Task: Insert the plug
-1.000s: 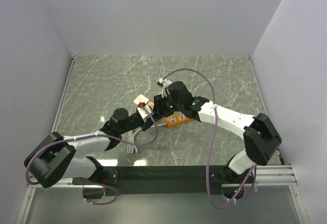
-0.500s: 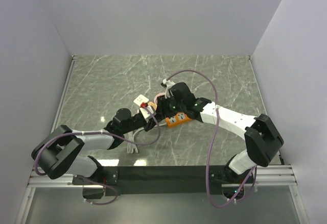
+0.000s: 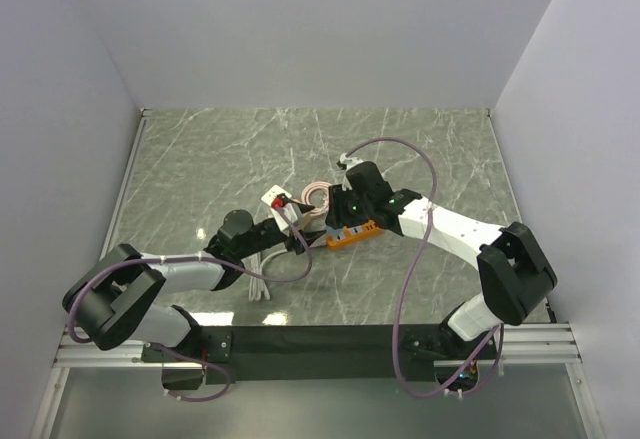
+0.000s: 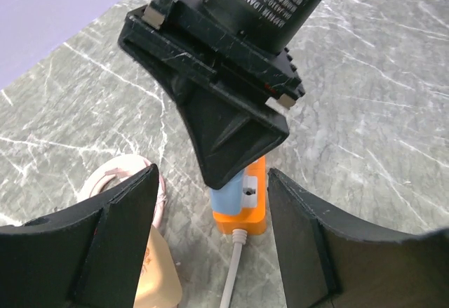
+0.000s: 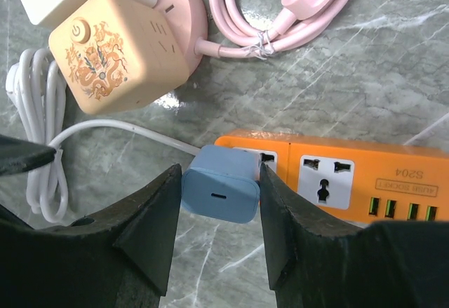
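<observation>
A light blue square charger plug (image 5: 221, 192) is clamped between the two black fingers of the right gripper (image 5: 219, 182), whose jaws are closed tight against its sides. In the right wrist view the plug is set over the socket at the 9 o'clock end of an orange rectangular power strip (image 5: 330, 142) with white socket faces, and the plug's body is seen standing on that end of the strip in the left wrist view; how deep the pins are seated cannot be told. The strip is laid flat on the grey-green marbled table (image 3: 220, 149), near its middle. The left gripper (image 4: 212, 175) is held with its jaws spread wide and nothing between them, just at 9 o'clock of the right gripper in the overhead view. From the plug, a cream cube-shaped adapter with a printed dragon pattern (image 5: 116, 62) is found at 11 o'clock, seated on a pink round socket base (image 5: 189, 13). A pink coiled cable with its own pink plug (image 5: 295, 6) is placed at 1 o'clock, and a bundled white cord (image 5: 42, 132) is laid at 9 o'clock. A thin white lead (image 5: 126, 129) is run from the strip's end toward that bundle.
</observation>
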{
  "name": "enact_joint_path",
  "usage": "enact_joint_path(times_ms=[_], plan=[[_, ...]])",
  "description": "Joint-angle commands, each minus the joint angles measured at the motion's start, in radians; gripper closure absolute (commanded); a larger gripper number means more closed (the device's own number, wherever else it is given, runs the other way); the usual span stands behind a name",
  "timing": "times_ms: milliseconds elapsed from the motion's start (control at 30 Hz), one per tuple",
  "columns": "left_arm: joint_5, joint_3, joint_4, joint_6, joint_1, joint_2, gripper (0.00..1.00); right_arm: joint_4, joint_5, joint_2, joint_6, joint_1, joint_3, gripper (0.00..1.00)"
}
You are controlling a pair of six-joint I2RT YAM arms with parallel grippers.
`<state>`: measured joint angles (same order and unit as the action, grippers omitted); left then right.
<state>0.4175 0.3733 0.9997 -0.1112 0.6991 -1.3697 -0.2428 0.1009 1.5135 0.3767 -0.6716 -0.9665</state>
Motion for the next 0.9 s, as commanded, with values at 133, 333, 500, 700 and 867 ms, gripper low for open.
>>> enact_joint_path(times_ms=[133,333,500,700,867], plan=[[0.128,0.067,0.008,-0.012,0.002,-0.029,0.31,-0.029,-0.053,-0.039,-0.01,-0.003,0.006,1.0],[0.219,0.115,-0.069,-0.033,0.004,-0.097,0.32,-0.035,-0.07,-0.098,-0.007,0.003,0.011,1.0],[0.198,0.137,-0.067,-0.036,0.005,-0.149,0.32,-0.02,-0.035,-0.148,-0.009,0.004,0.018,1.0],[0.15,0.161,-0.088,-0.045,0.019,-0.186,0.33,-0.035,-0.095,-0.159,-0.009,0.004,0.032,1.0],[0.126,0.161,-0.086,-0.042,0.03,-0.215,0.34,-0.052,-0.154,-0.142,-0.007,0.003,0.032,1.0]])
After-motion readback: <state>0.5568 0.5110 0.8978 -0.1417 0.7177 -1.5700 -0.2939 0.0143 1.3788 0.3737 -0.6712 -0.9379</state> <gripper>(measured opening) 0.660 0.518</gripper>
